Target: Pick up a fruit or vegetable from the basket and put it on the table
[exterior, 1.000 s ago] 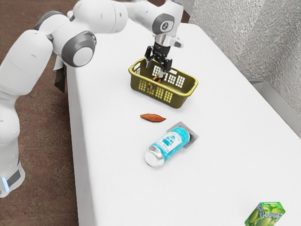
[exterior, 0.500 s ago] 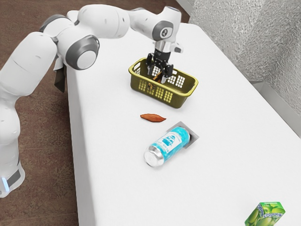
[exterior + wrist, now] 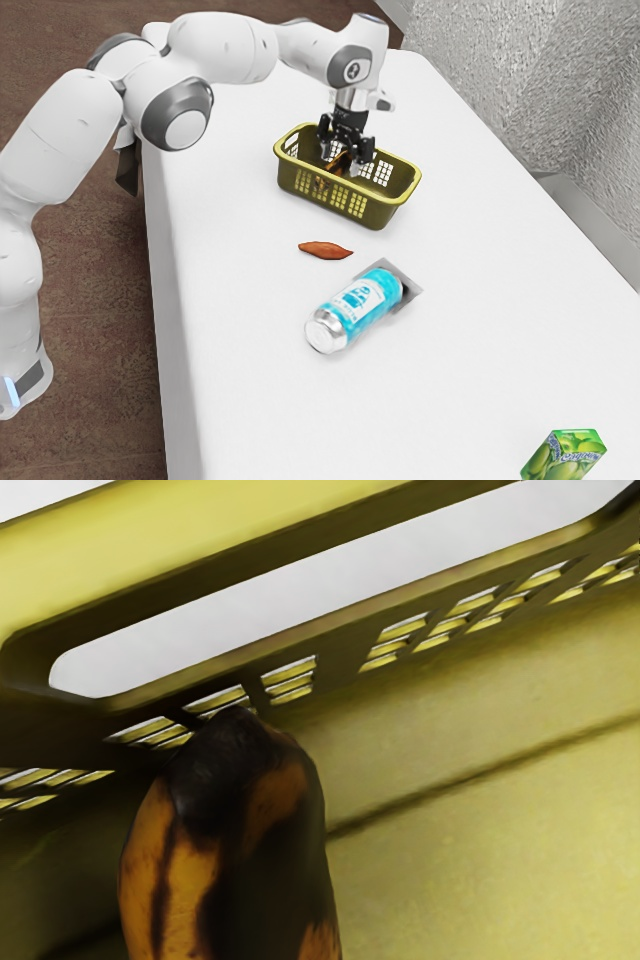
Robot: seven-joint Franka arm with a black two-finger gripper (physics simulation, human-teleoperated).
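Olive-yellow plastic basket (image 3: 350,205) stands far on the table (image 3: 250,370), a dark-mottled banana (image 3: 180,880) inside. Gripper (image 3: 341,162) reaches into it, jaws wide apart. Nearer, a reddish-orange sweet potato (image 3: 325,250) lies between basket and drink can (image 3: 355,310).

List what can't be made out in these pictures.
- Exterior view: whether the end effector grips the banana-like item; too small.
- Wrist view: that item's other end, cut off by the lower edge.
- Exterior view: the basket's floor, partly hidden by its near wall.
- Exterior view: the green carton's base, cut off by the lower edge.
- Exterior view: the can's lettering, too small.
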